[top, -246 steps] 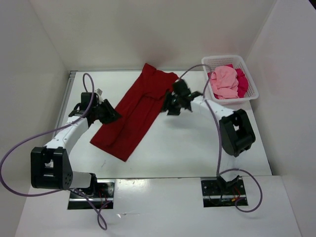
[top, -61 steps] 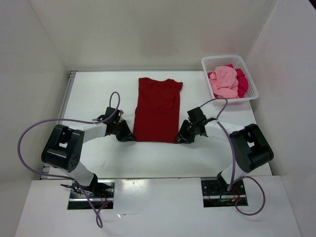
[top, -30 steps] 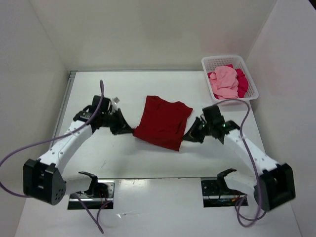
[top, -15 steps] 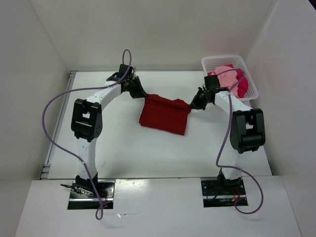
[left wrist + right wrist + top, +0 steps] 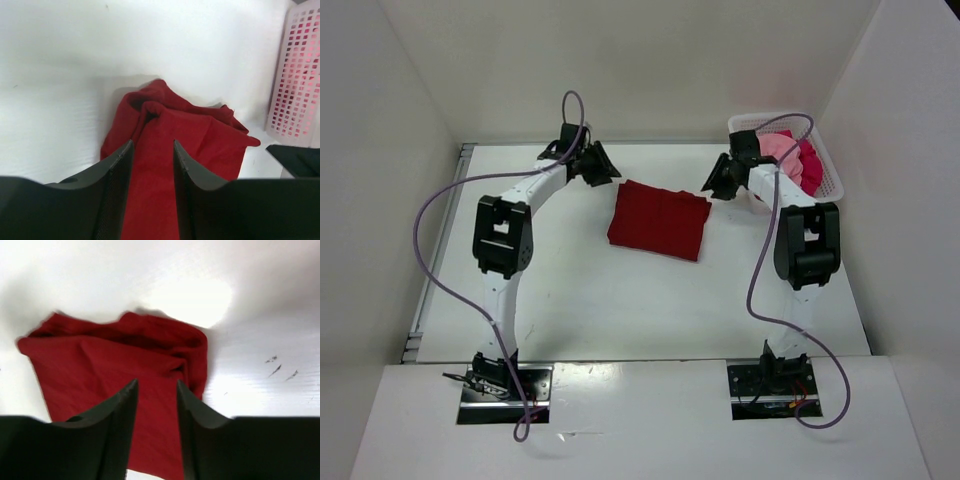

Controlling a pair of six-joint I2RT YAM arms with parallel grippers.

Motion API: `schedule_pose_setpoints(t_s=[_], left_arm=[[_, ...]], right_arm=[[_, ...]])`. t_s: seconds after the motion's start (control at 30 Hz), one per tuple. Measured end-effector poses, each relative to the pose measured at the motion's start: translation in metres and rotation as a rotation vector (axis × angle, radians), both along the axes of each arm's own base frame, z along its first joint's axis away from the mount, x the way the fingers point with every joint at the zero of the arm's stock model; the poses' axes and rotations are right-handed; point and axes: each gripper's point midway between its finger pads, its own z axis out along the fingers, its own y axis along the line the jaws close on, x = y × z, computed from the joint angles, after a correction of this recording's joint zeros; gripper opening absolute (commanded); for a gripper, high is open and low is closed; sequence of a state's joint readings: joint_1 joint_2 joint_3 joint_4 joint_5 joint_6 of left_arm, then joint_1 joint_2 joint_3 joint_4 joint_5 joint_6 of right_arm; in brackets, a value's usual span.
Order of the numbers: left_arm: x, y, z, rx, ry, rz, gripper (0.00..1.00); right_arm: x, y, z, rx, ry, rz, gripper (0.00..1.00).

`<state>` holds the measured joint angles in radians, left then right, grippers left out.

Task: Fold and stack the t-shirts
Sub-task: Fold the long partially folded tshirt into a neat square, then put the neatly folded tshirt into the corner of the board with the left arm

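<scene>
Top external view: folded dark red t-shirt (image 5: 658, 220) lies mid-table. Left gripper (image 5: 598, 166) and right gripper (image 5: 716, 181) flank it, both parted, seemingly holding nothing. The 2 others, pink t-shirt (image 5: 778, 148) and crimson t-shirt (image 5: 809, 162), sit in the basket (image 5: 825, 152).

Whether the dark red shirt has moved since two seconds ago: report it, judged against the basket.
Yes. The dark red shirt now lies folded shorter, its near edge drawn back toward the level of the basket.
</scene>
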<state>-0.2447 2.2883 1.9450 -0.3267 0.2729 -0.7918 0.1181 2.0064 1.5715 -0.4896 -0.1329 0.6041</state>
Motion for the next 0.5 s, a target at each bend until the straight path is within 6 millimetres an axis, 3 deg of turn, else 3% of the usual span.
schedule_pose_setpoints(t_s=[0.07, 0.1, 0.13, 0.17, 0.27, 0.4, 0.5], left_arm=[[-0.009, 0.005, 0.009, -0.002, -0.020, 0.008, 0.45], [-0.015, 0.008, 0.013, -0.005, -0.028, 0.010, 0.44], [-0.024, 0.009, 0.018, -0.008, -0.040, 0.008, 0.44], [-0.038, 0.008, 0.020, -0.010, -0.039, -0.001, 0.44], [-0.069, -0.017, 0.019, -0.028, -0.037, -0.070, 0.42], [-0.098, -0.060, -0.017, -0.032, 0.023, -0.186, 0.42], [-0.120, -0.059, -0.058, -0.005, 0.108, -0.202, 0.42]], right_arm=[[0.003, 0.000, 0.013, -0.015, -0.034, 0.001, 0.47], [0.000, 0.002, 0.019, -0.017, -0.044, 0.004, 0.42], [-0.003, 0.005, 0.026, -0.017, -0.061, 0.013, 0.34], [-0.012, 0.011, 0.032, -0.010, -0.071, 0.025, 0.19], [-0.040, 0.037, 0.039, 0.027, -0.074, 0.081, 0.03], [-0.073, 0.076, 0.012, 0.073, -0.009, 0.171, 0.00], [-0.100, 0.085, -0.023, 0.090, 0.085, 0.196, 0.00]])
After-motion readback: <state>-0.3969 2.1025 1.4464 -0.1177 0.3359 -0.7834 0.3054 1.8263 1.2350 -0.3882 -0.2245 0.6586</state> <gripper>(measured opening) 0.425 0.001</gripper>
